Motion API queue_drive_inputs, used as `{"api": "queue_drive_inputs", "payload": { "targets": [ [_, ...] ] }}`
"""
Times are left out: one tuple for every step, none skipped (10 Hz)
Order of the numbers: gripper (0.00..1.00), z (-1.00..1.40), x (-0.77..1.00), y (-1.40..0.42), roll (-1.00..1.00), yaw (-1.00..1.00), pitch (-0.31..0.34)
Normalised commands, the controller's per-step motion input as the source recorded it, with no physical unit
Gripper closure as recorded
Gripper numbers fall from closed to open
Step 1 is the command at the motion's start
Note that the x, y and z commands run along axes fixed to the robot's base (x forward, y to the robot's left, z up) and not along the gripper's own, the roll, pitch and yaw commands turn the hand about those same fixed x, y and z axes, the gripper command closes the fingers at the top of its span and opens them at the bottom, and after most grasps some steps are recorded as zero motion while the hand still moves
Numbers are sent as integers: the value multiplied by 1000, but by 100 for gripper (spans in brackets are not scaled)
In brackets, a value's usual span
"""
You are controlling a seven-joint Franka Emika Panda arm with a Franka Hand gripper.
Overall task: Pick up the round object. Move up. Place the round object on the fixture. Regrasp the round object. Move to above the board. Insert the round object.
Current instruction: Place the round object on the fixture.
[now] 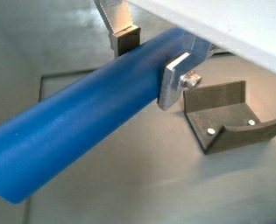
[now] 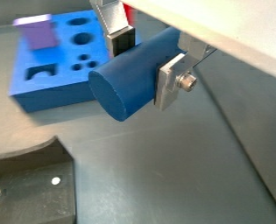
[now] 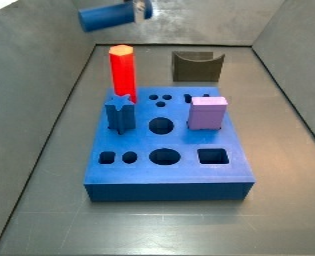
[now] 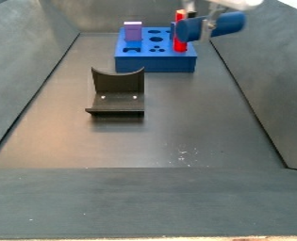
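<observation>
Two jaws of the gripper (image 1: 150, 61) clamped on the round object (image 1: 81, 127), no legible writing anywhere.

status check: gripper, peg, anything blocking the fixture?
Gripper shut on blue peg, held sideways, high in the air. Fixture notch empty. Nothing in the way.

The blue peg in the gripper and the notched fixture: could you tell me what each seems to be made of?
The round object, held sideways in the gripper, looks like matte plastic: uniform blue, soft sheen. The fixture looks like dull dark plastic or coated metal; it has small bright screw heads.
</observation>
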Motion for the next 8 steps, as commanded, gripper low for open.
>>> {"api": "queue_drive_inputs", "payload": {
  "targets": [
    [100,-244,1000,-408,-95,1000,26],
    [100,-228,1000,-364,-97,1000,25],
    [100,-208,1000,-328,-98,1000,27],
    [100,-192,1000,-296,-99,1000,31],
    [100,-176,1000,-263,-100,1000,35],
    [100,-161,1000,-228,-102,1000,42],
    [100,-145,1000,-197,-104,1000,49],
    [100,-126,1000,-159,-106,1000,64]
  ]
}}
